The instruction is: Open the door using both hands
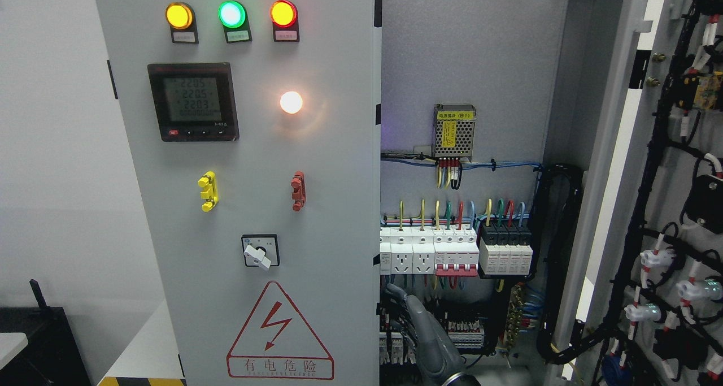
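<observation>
The grey cabinet's left door (254, 165) is closed; it carries three lit lamps, a meter, a rotary switch and a red warning triangle. The right door (627, 165) is swung wide open to the right, and its inner side shows black wiring looms. My right hand (415, 324), dark grey, rises from the bottom edge just right of the middle. It sits inside the cabinet opening, close against the free edge of the left door (377, 295). Whether it touches or holds that edge cannot be made out. The left arm does not show.
Inside the open cabinet are a row of breakers and sockets (452, 250), a small power supply (453, 130) and cable bundles (556, 250) right around the hand. A white wall and a dark table (39, 341) lie to the left.
</observation>
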